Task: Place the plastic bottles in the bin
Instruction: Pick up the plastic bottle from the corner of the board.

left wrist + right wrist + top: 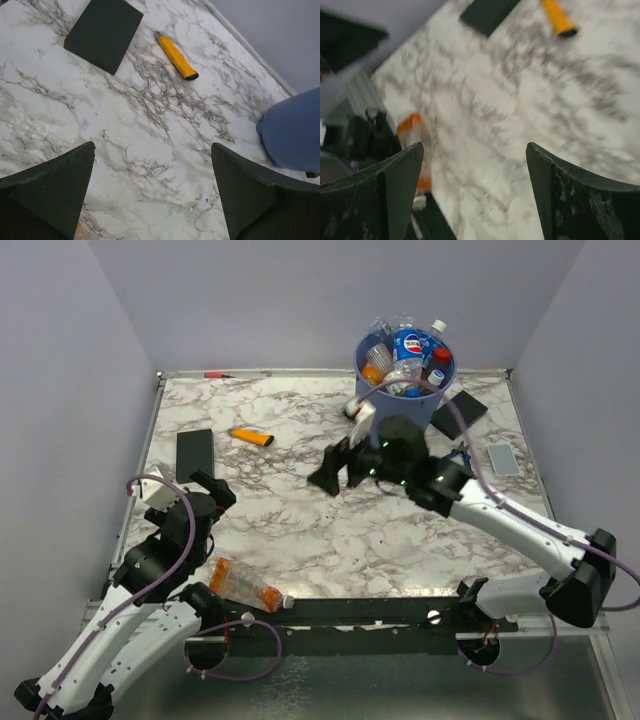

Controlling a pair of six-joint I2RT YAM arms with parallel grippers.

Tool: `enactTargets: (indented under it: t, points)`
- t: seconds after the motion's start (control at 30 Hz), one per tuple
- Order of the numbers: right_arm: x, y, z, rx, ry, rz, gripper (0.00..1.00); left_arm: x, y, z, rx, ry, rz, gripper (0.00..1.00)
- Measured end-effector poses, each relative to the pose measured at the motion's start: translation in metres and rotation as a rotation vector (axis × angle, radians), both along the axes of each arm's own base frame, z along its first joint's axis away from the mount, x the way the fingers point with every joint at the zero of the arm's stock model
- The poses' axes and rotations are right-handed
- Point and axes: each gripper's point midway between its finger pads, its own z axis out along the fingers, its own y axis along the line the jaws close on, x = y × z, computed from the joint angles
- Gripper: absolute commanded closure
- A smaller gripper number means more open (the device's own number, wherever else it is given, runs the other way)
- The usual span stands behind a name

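The bin point(415, 408) stands at the far side of the tabletop point(300, 530), right of the middle, with many bottles point(408, 348) in it. One lone bottle point(248, 586) lies at the near edge on the left. A flat slab point(194, 453) lies far left, with a cutter point(251, 436) just right of it. A second slab point(462, 408) lies right of the bin.

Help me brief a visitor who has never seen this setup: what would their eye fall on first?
The blue bin at the far edge of the marble table, right of centre, is heaped past its rim with plastic bottles. Next come a lone orange-labelled bottle lying at the near edge beside the left arm, and the right arm's fingers, open and empty above the table's middle.
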Motion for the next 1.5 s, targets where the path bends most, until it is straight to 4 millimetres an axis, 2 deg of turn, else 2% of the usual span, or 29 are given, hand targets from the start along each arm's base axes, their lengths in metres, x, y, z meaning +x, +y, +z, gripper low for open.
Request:
enactTargets:
  t: [0.1,0.17,0.23,0.27,0.33,0.47,0.73,0.83,1.07,1.2,1.3,1.4,1.5]
  points:
    - [-0.064,0.044,-0.090,-0.118,0.155,0.212,0.14,-0.002,0.004,0.016,-0.005,-0.038,0.001,0.01]
    - [-0.104,0.057,-0.141,-0.185,0.264,0.315,0.14,-0.004,0.007,0.027,-0.015,-0.069,0.006,0.01]
    - [-0.135,0.061,-0.173,-0.231,0.345,0.380,0.14,-0.007,0.012,0.036,-0.023,-0.098,0.015,0.01]
    - [-0.146,0.064,-0.181,-0.242,0.371,0.407,0.14,-0.009,0.014,0.040,-0.029,-0.111,0.019,0.01]
    - [-0.163,0.073,-0.187,-0.236,0.405,0.453,0.13,-0.013,0.019,0.045,-0.039,-0.134,0.028,0.01]
    - [-0.185,0.099,-0.188,-0.195,0.437,0.519,0.12,-0.017,0.023,0.045,-0.045,-0.142,0.032,0.01]
    - [-0.201,0.159,-0.197,-0.210,0.458,0.580,0.16,-0.019,0.024,0.040,-0.037,-0.126,0.033,0.01]
    - [-0.205,0.171,-0.206,-0.243,0.462,0.590,0.19,-0.020,0.024,0.041,-0.040,-0.131,0.033,0.01]
    - [-0.208,0.167,-0.241,-0.381,0.486,0.566,0.28,-0.020,0.024,0.041,-0.041,-0.132,0.033,0.01]
    - [-0.214,0.164,-0.263,-0.453,0.506,0.564,0.51,-0.019,0.024,0.040,-0.040,-0.131,0.033,0.01]
    - [-0.216,0.155,-0.277,-0.508,0.526,0.534,0.64,-0.019,0.024,0.039,-0.041,-0.131,0.032,0.01]
    - [-0.208,0.150,-0.274,-0.519,0.500,0.490,0.71,-0.016,0.022,0.042,-0.033,-0.140,0.024,0.01]
    - [-0.197,0.123,-0.261,-0.544,0.468,0.426,0.72,-0.011,0.016,0.047,0.010,-0.143,-0.011,0.01]
